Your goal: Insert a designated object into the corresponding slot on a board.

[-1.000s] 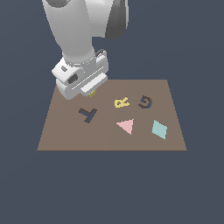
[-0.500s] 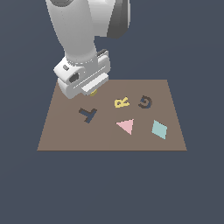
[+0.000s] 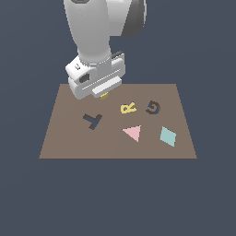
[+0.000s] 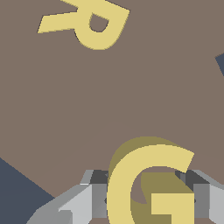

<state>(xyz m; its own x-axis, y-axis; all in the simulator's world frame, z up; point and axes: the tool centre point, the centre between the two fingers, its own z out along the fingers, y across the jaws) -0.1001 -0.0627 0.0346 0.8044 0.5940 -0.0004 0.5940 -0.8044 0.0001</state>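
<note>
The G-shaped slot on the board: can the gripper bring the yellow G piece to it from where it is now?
Probably yes. The gripper holds the yellow G piece above the board. Between it and the G-shaped slot lies only the flat yellow R, so a pass over it looks free.

flat square board [image 3: 69, 138]: plain brown
curved letter-G piece [image 4: 148, 183]: yellow, darker on its edges
letter R [image 3: 128, 108]: yellow
G-shaped cut-out [image 3: 153, 108]: dark brown-grey
T-shaped cut-out [image 3: 93, 120]: dark slate
triangle [image 3: 132, 133]: pink
diamond [image 3: 168, 136]: pale teal
gripper [image 4: 144, 197]: grey fingers
</note>
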